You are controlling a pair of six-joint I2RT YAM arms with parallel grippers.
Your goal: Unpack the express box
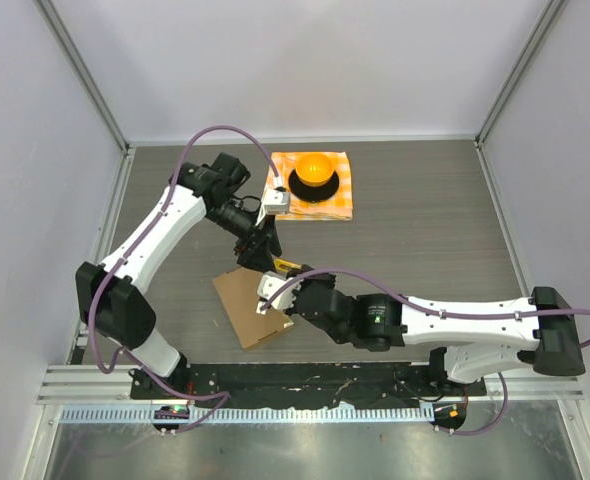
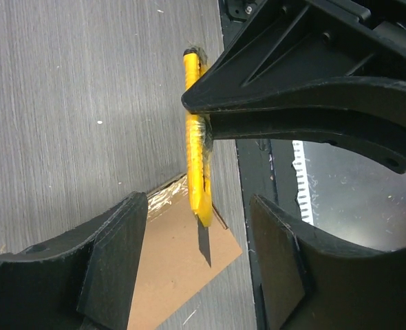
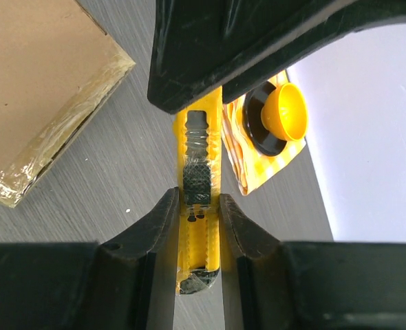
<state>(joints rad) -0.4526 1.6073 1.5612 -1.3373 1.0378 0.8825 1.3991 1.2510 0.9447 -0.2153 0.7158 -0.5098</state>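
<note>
Express box [image 1: 240, 312] lies flat on the surface [image 1: 425, 230], near edge, left of centre, turned at an angle, just in front of both arm tips. Plain brown cardboard, with clear tape along one edge in the right wrist view [image 3: 38, 82]. Looks closed, though the lid seam isn't readable from here.

Right tool [image 1: 273, 290] reaches in from the right, over the box's far corner. It is clamped on a yellow utility knife [image 3: 197, 179], both pads pressed against the handle near the ribbed slider.

Left tool [image 1: 260, 248] comes down from the far left, just behind the knife. In the left wrist view its fingers [image 2: 113, 261] stand apart on either side of the knife's blade end, with gaps on both sides and no contact.

Knife blade is extended, dark, pointing over the box corner [image 2: 168, 275]. Can't tell whether the tip touches the cardboard.

Checkered cloth [image 1: 343, 195] sits at the far side of the surface, well apart from the box. An orange bowl on a black plate [image 1: 315, 168] sits on it.
</note>
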